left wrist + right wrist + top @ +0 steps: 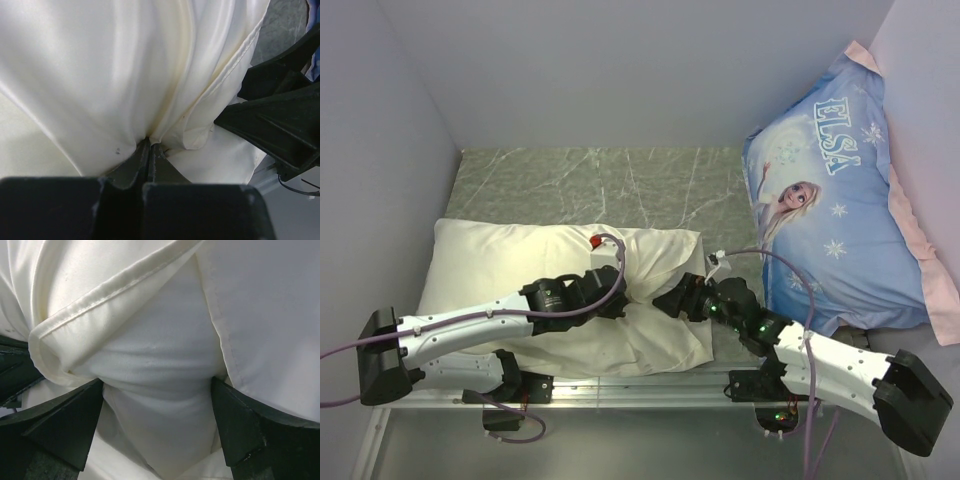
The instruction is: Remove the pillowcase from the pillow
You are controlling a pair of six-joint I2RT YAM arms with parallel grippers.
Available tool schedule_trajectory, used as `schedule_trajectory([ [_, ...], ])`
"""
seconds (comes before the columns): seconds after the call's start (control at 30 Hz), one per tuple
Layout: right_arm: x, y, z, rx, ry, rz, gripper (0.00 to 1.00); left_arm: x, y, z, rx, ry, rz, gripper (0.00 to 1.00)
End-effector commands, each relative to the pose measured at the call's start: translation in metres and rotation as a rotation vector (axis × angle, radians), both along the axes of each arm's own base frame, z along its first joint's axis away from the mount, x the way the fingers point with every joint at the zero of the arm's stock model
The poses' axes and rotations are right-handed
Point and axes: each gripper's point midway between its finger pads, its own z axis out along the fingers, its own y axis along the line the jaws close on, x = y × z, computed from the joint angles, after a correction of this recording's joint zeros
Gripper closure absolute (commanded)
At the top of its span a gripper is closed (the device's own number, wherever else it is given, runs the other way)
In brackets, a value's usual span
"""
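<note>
Both arms reach inward, low over the bench [570, 185]. The left hand [149, 150] is pinched tight on a fold of pillowcase [100, 75]. The right hand [157, 405], spread wide, straddles the pillow [155, 365] bulging from the case's opening.

The setting is a robot test cell, not a home. Two arms, the left arm [480, 322] and the right arm [830, 365], are bolted to a metal rail [620, 395] at the near edge of a grey marble-pattern tabletop [620, 180]. Plain pale wall panels [640, 70] enclose the tabletop on three sides. Exposed cables [800, 290] run along each arm. Bedding serves as the work material: a cream pillowcase [500, 260] and a blue ELSA-printed pillow [840, 210].
</note>
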Motion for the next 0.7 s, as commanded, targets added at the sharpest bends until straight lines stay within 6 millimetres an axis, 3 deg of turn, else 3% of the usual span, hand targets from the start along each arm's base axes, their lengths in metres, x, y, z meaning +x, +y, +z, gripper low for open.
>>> schedule_trajectory([
  [0.0, 0.011, -0.011, -0.015, 0.004, 0.000, -0.073, 0.06, -0.018, 0.021, -0.023, 0.120, 0.076, -0.025, 1.00],
  [0.07, 0.009, -0.010, -0.021, 0.006, 0.007, -0.065, 0.05, -0.019, 0.023, -0.022, 0.117, 0.077, -0.025, 0.99],
  [0.23, 0.016, 0.002, -0.004, 0.085, -0.045, -0.047, 0.03, -0.020, 0.022, -0.021, 0.113, 0.079, -0.030, 1.00],
  [0.37, 0.026, -0.006, 0.013, 0.187, -0.076, -0.080, 0.01, -0.022, 0.024, -0.021, 0.117, 0.083, -0.028, 1.00],
  [0.57, 0.038, -0.013, 0.035, 0.205, -0.128, -0.115, 0.00, -0.024, 0.023, -0.021, 0.110, 0.083, -0.034, 1.00],
  [0.67, 0.039, -0.013, 0.030, 0.199, -0.108, -0.127, 0.00, -0.024, 0.020, -0.020, 0.108, 0.081, -0.040, 1.00],
])
